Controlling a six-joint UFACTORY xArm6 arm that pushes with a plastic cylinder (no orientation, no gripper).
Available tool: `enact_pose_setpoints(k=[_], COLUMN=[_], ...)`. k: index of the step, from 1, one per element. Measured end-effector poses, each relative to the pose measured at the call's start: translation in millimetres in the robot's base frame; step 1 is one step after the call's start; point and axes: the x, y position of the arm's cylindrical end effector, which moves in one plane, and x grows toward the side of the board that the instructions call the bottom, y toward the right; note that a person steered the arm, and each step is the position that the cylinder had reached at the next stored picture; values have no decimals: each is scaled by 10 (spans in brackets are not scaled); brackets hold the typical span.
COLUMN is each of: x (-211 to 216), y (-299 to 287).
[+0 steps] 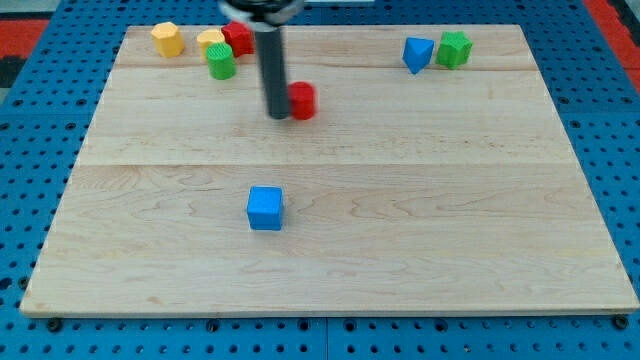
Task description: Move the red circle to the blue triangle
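Observation:
The red circle lies on the wooden board, in the upper middle of the view. The blue triangle sits near the view's top right, with a green block touching its right side. My tip is the lower end of the dark rod; it stands right against the red circle's left side. The rod hides the circle's left edge.
A blue cube sits below the middle. At the view's top left are a yellow block, a second yellow block, a green cylinder and a red block. The board's top edge is near.

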Motion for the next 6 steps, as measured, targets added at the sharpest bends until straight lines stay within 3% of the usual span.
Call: enact_pose_setpoints(k=[1,2,3,5,6], x=[-159,-196,-114,-472,331], y=[799,818,349,1192,1093])
